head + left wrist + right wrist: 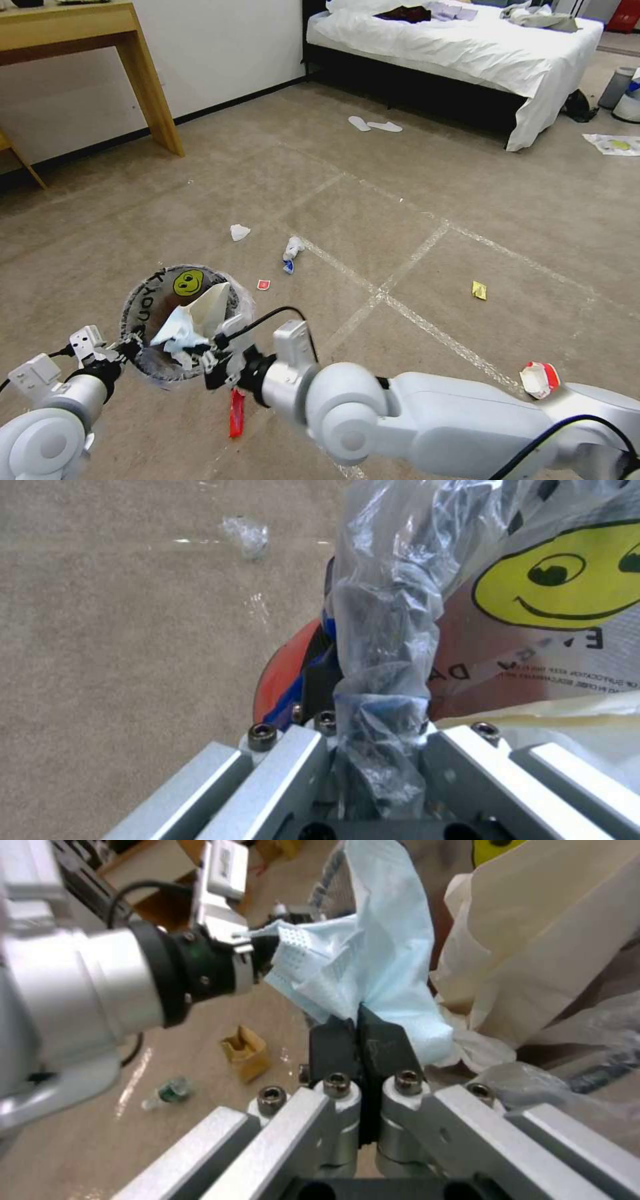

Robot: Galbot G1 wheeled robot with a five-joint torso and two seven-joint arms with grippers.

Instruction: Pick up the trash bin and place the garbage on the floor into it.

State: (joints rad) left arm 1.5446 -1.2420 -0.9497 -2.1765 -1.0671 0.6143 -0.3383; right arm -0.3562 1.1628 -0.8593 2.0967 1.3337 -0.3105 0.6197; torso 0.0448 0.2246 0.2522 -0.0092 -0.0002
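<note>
The trash bin (pixel 175 320) was held above the floor (pixel 413 200) by the left gripper (pixel 128 348), whose fingers were clamped on its liner-wrapped rim. A light-blue mask (pixel 373 965) was pinched between the pressed-together fingers (pixel 380 1040) of the right gripper (pixel 217 350), directly over the bin's mouth, beside cream paper (pixel 210 307) already inside. A red wrapper (pixel 236 412) lay below on the carpet.

Head view high, facing forward and down over floor (pixel 400 220), bin (pixel 180 320) near bottom edge, bed far, left wrist view close along its fingers onto bin (pixel 533 630) wall, right wrist view close at bin mouth, all share the bin.
</note>
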